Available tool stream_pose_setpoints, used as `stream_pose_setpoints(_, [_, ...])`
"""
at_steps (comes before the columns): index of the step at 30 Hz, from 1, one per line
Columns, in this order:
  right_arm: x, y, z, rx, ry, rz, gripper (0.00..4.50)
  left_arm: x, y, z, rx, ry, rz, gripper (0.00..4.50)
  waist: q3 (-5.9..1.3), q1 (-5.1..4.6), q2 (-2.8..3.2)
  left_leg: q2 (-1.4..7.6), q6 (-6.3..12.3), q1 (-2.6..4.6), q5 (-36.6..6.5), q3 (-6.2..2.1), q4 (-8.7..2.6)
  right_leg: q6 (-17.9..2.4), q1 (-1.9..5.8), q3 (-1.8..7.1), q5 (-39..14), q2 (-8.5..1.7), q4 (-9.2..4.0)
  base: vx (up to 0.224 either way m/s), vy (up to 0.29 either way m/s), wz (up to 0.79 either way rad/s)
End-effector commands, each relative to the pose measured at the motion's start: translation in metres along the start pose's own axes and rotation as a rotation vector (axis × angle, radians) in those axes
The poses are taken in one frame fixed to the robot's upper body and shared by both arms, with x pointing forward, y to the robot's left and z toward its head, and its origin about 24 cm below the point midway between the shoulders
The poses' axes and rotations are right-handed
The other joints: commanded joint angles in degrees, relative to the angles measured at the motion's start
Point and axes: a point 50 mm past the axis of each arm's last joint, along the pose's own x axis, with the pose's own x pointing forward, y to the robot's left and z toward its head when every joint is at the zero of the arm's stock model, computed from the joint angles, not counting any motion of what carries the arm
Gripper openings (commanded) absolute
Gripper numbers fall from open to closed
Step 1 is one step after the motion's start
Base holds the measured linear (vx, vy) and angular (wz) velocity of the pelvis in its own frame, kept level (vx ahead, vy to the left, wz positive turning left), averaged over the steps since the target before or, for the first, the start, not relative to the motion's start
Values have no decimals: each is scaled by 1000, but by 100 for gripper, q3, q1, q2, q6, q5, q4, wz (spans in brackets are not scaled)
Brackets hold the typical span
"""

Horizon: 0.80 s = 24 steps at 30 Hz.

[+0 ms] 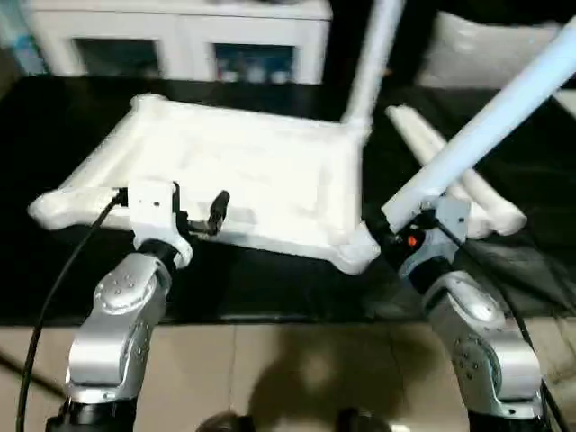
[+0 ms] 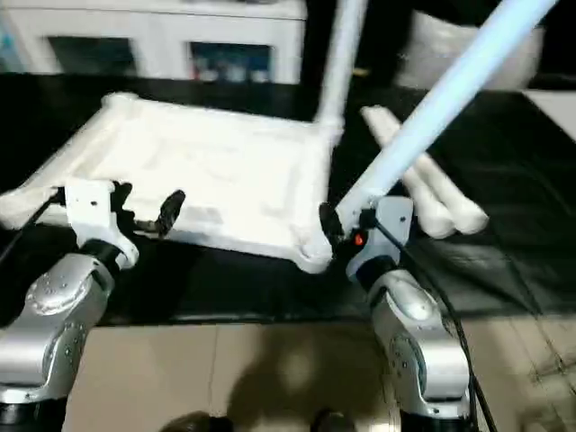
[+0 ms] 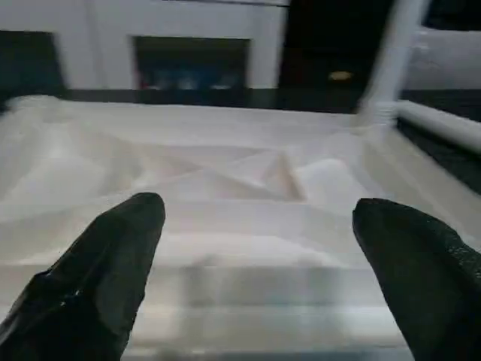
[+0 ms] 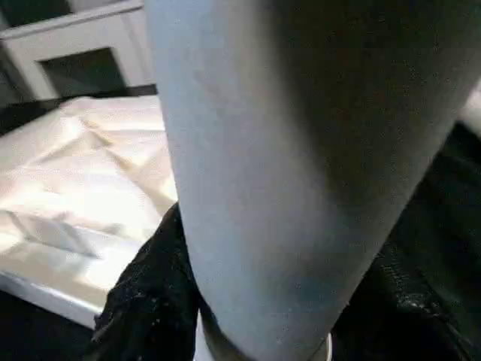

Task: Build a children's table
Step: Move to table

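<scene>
Silver forearms come up from the near edge, each ending in a black claw. At the right claw [image 1: 400, 236] the fingers are closed about halfway round the thick end of a long white leg [image 1: 504, 103], which slants up and away to that claw's right. The foot of this leg sits just at the near right corner socket [image 1: 358, 256] of the upturned table top [image 1: 252, 171], though I cannot tell whether it has gone in at all. Across from it, the left claw [image 1: 193, 216] stands almost fully wide with nothing in it, its fingers [image 3: 113, 263] side by side above the top's near rim without touching.

Beyond the right claw, 1 leg [image 1: 369, 63] already stands upright in the far right socket, and 2 loose legs [image 1: 450, 171] lie together on the black surface just past it. A white cabinet [image 1: 180, 40] stands behind everything.

By my reckoning this is leg 2 of 4 being fitted. Next the held leg wants tipping upright over the socket and pressing down (the tilt looks too steep to seat as it is), with the left claw pinching the rim so the top cannot slide.
</scene>
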Motion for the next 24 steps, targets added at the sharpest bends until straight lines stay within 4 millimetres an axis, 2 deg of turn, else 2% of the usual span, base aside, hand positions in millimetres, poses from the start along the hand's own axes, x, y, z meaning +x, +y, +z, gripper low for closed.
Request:
stream_pose_setpoints(1, [2, -3, 8, -13, -32, 2, 188, -2, -4, -2, 15, 19, -9, 450, -449, 117, -360, 381, -1080, 216, -2738, -660, -295, 246, 22, 625, -3141, -711, -881, 0, 0, 0])
stream_pose_setpoints(2, [2, -3, 8, -12, -31, 2, 188, -2, -5, -3, 24, 28, -8, 450, -387, 179, -298, 90, -684, 190, -1343, -1019, 461, 295, -45, 978, -3829, -1126, -1384, 75, -54, -8])
stream_pose_setpoints(3, [3, -3, 8, -12, -30, 2, 188, -3, -5, -3, 31, 29, -8, 450, -333, 186, -144, -141, -449, -382, -60, -1503, 572, 129, 503, 1012, -3592, -969, -1230, 75, -54, -8])
stream_pose_setpoints(4, [3, -3, 8, -12, -29, 4, 188, -3, -5, -3, 39, 28, -10, 450, -286, 226, -37, 191, -640, -322, 35, -1537, 100, -380, 415, 650, -2667, -672, -1033, 59, -6, -19])
stream_pose_setpoints(5, [3, -3, 8, -14, -27, 6, 188, -4, -5, -3, 43, 22, -18, 450, -322, 196, 27, 265, -718, -201, 105, -1507, -141, -559, 328, 454, -1918, -291, -906, 0, 0, 0])
stream_pose_setpoints(6, [4, -2, 8, -15, -25, 13, 188, -5, -6, -4, 48, 26, -21, 450, -390, 55, 125, 533, -719, 31, 11, -1655, -238, -743, 146, 426, -295, 7, -627, 0, 0, 0])
stream_pose_setpoints(7, [4, -1, 7, -15, -22, 21, 188, -5, -5, -6, 48, 27, -22, 450, -438, -14, 163, 531, -676, 31, 283, -1701, -243, -835, 208, 418, 395, -3, -550, 0, 0, 0])
stream_pose_setpoints(8, [3, 0, 7, -21, -17, 28, 188, -4, -5, -6, 35, 23, -12, 450, -455, -19, 219, 442, -557, 39, 703, -1622, -172, -1013, 206, 404, 1127, -3, -584, 0, 0, 0])
stream_pose_setpoints(9, [2, 1, 6, -25, -14, 34, 188, -4, -4, -6, 23, 17, 2, 450, -420, -31, 179, 409, -476, -30, 686, -1556, -170, -1175, 266, 441, 1412, -71, -629, 0, 0, 0])
stream_pose_setpoints(10, [2, 1, 6, -27, -12, 37, 188, -3, -4, -6, 16, 13, 12, 450, -402, -29, 156, 400, -436, -76, 522, -1534, -193, -1239, 313, 455, 1401, -113, -653, 0, 0, 0])
stream_pose_setpoints(11, [1, 1, 6, -36, -7, 42, 188, -3, -3, -6, -4, 5, 26, 450, -395, -17, 143, 390, -366, -121, 59, -1499, -234, -1334, 382, 483, 1213, -200, -689, 0, 0, 0])
stream_pose_setpoints(12, [1, 1, 5, -41, -5, 43, 188, -2, -3, -5, -11, 4, 29, 450, -359, -24, 116, 409, -330, -143, -426, -1490, -280, -1365, 405, 505, 856, -248, -741, 0, 0, 0])
stream_pose_setpoints(13, [1, 1, 6, -47, -5, 48, 188, -2, -3, -5, -8, 1, 32, 450, -345, -28, 121, 416, -346, -141, -606, -1487, -292, -1373, 403, 513, 648, -257, -762, 0, 0, 0])
stream_pose_setpoints(15, [2, 1, 6, -54, -7, 56, 188, -3, -4, -5, -5, -2, 23, 450, -308, -45, 78, 423, -358, -105, -1290, -1469, -343, -1259, 402, 532, -283, -278, -859, 0, 0, 0])
stream_pose_setpoints(16, [3, 1, 7, -59, -9, 59, 188, -3, -6, -4, 9, -2, 5, 450, -242, -55, 41, 421, -450, -55, -1899, -1444, -384, -1114, 392, 549, -1281, -298, -948, 0, 0, 0])
stream_pose_setpoints(17, [4, 1, 7, -62, -9, 62, 188, -4, -6, -4, 16, -4, -2, 450, -217, -60, 36, 415, -524, -11, -2256, -1436, -402, -995, 379, 550, -1932, -299, -1002, 0, 0, 0])
stream_pose_setpoints(18, [4, 1, 8, -66, -9, 67, 188, -4, -7, -4, 20, -5, -5, 450, -222, -72, 32, 394, -608, 76, -2626, -1416, -411, -761, 365, 540, -2833, -287, -1114, 0, 0, 0])
stream_pose_setpoints(19, [5, 1, 8, -69, -9, 70, 188, -4, -7, -4, 21, -6, -6, 450, -189, -83, 39, 389, -620, 105, -2787, -1413, -432, -682, 350, 523, -3113, -259, -1147, 0, 0, 0])
stream_pose_setpoints(20, [5, 2, 8, -71, -9, 75, 188, -4, -7, -4, 22, -7, -6, 450, -185, -111, 22, 363, -592, 174, -2945, -1376, -467, -561, 396, 468, -3421, -197, -1235, 0, 0, 0])
stream_pose_setpoints(21, [5, 2, 9, -73, -9, 80, 188, -4, -8, -4, 24, -9, -11, 450, -186, -126, 41, 351, -527, 221, -2998, -1348, -494, -536, 440, 430, -3488, -148, -1275, 0, 0, 0])
stream_pose_setpoints(22, [5, 3, 9, -75, -9, 85, 188, -4, -9, -3, 28, -10, -18, 450, -190, -136, 45, 350, -432, 248, -2837, -1321, -532, -594, 488, 422, -3236, -125, -1305, 0, 0, 0])
stream_pose_setpoints(23, [5, 3, 9, -77, -9, 88, 188, -4, -9, -3, 30, -12, -21, 450, -207, -140, 49, 356, -377, 237, -2681, -1317, -554, -650, 537, 421, -2990, -114, -1294, 73, 9, -1])
stream_pose_setpoints(24, [5, 3, 9, -79, -9, 91, 188, -4, -9, -3, 33, -14, -24, 450, -249, -141, 61, 362, -244, 214, -2250, -1295, -591, -797, 618, 416, -2352, -78, -1251, 73, 9, -1])
